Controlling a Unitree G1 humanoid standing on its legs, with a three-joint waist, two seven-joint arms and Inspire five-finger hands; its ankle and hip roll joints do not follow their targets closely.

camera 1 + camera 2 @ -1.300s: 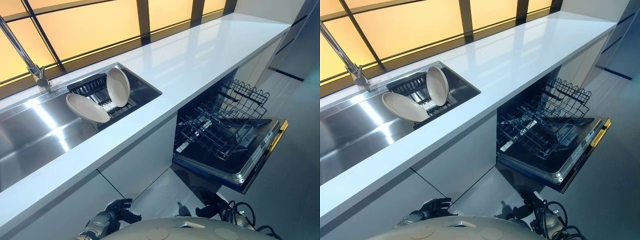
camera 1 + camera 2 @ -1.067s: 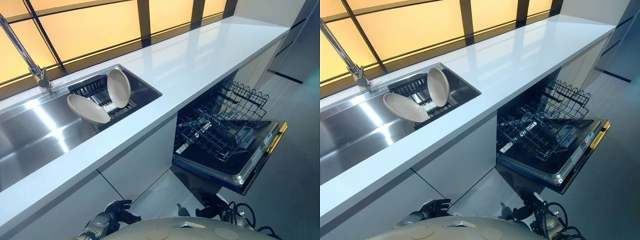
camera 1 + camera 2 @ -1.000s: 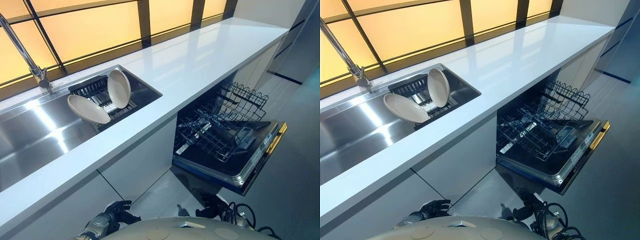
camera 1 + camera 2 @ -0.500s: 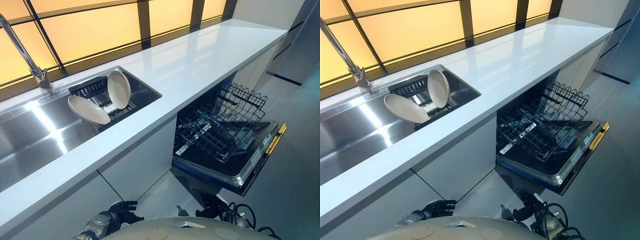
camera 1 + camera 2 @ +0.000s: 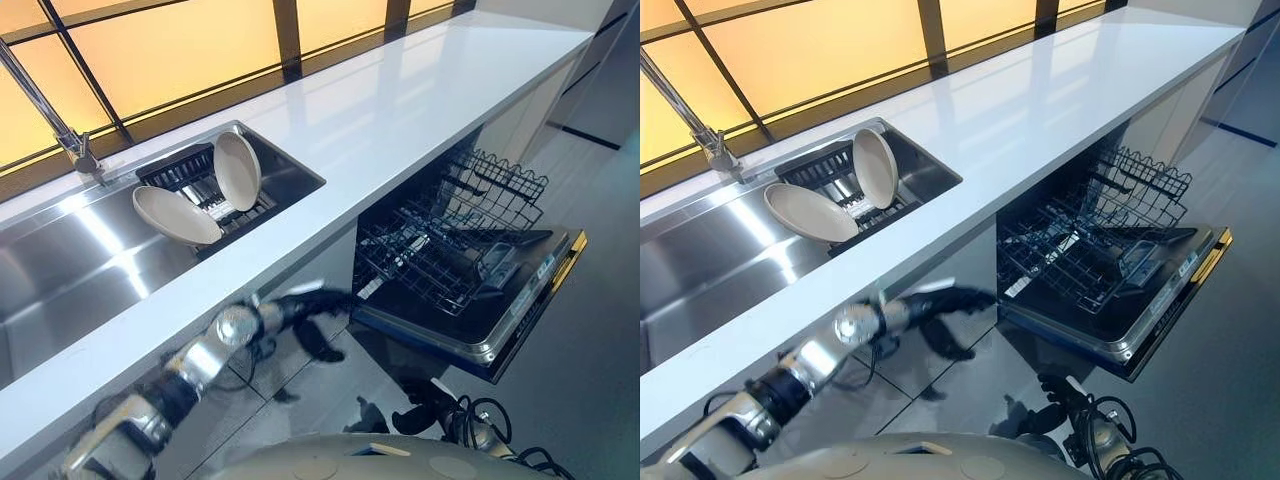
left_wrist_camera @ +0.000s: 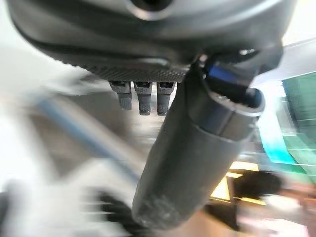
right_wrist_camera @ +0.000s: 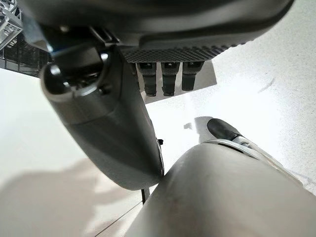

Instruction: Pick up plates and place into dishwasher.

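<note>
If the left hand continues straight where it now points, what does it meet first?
Probably the pulled-out black wire dishwasher rack: the left hand points right, below the white counter, toward it. Depth is unclear.

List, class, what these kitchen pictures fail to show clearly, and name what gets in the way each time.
1. Left robot hand: smeared by motion in both eye views, so its finger pose is unreadable there.
2. Black wire dish rack in the steel sink: two upright beige oval plates cover its middle.
3. Dishwasher's black wire lower basket: its back end runs under the white countertop.
4. Right robot hand: low, dark and small in the eye views.
</note>
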